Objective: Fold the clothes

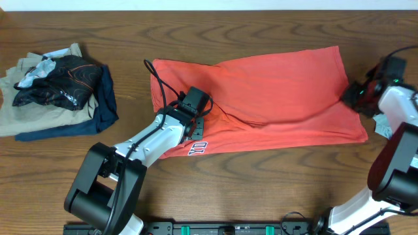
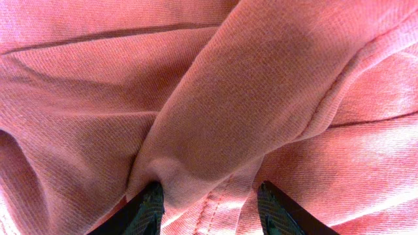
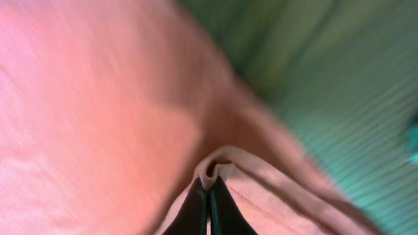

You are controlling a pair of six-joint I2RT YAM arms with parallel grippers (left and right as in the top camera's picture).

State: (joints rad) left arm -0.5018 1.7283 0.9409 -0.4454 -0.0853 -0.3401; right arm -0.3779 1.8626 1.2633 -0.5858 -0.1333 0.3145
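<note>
currently right gripper (image 3: 209, 196) pinching t-shirt (image 1: 261, 98) edge, jaws nearly closed; left gripper (image 2: 209, 205) gaping, straddling fold; thin pinch risking slipping under tension

From above I see the coral-red T-shirt (image 1: 274, 98) spread across the wooden table (image 1: 215, 26), left gripper (image 1: 196, 104) on it, right gripper (image 1: 359, 94) at its right edge, folded clothes pile (image 1: 55, 91) far left.
</note>
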